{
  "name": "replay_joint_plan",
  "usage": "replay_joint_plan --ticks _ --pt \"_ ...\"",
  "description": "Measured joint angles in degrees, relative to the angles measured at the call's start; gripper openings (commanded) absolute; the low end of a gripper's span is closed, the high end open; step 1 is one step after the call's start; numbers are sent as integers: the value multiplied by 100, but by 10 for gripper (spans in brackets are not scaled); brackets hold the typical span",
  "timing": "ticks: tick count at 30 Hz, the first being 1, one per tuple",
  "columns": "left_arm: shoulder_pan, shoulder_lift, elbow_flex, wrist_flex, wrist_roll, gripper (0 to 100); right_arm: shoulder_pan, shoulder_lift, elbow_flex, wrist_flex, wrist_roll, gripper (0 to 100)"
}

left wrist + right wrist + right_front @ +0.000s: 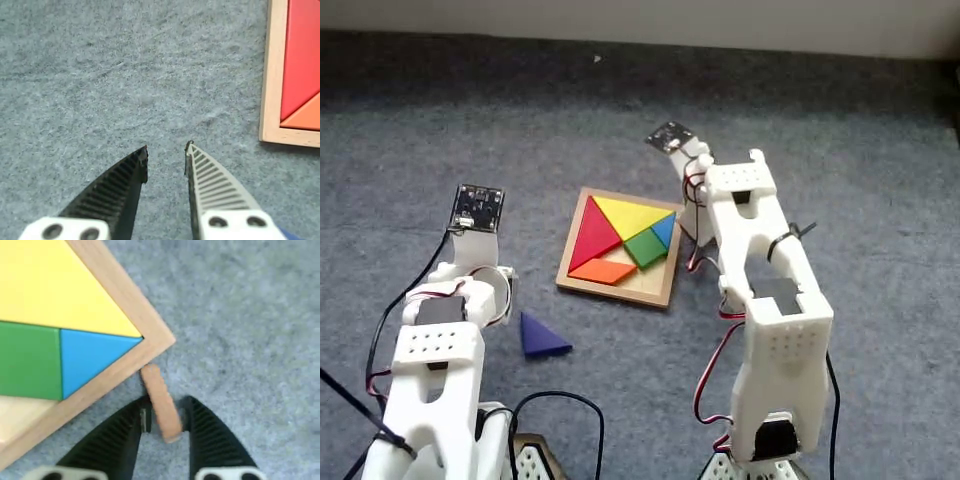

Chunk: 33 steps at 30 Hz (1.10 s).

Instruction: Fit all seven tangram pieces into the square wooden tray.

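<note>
Now, the right tool (167, 401) is closing on a thin tan piece (159, 390). It seems to be a tangram piece on edge, though only its narrow side shows, so its shape cannot be told. Its long axis runs straight out from between the fingers toward the nearest corner of the square wooden tray (616, 293). Its far end sits just beside the rim there; whether it touches the wood is unclear.

The coming move turns on this: the bare patch (647, 280) of tray floor lies beyond that rim and off to one side of the tool. It is next to the green piece (27, 360) and blue piece (86, 359), with the yellow piece (55, 285) farther ahead. In my judgement the tan piece must be lifted over the rim and laid flat before it can drop into that gap. The right arm (765, 270) is plainly the nearer one for it.

The left tool (166, 147) hangs with its fingers apart and nothing between them, over the grey counter (100, 75). The tray's edge is ahead of it and to one side, with the red piece (300, 50) and orange piece (306, 117) inside. A purple triangle (542, 337) lies loose on the counter, behind that tool's tips and close beside the left arm (435, 350), so it looks like that arm's job.
</note>
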Motion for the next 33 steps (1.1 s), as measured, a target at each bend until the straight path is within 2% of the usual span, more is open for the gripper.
replay_joint_plan --ticks 9,16,33 --pt "0 0 0 0 0 133 97 -97 0 264 -9 6" --pt "0 0 0 0 0 133 26 -1292 18 976 -352 6" --pt "0 0 26 0 0 133 -2198 -1644 387 976 -431 6"
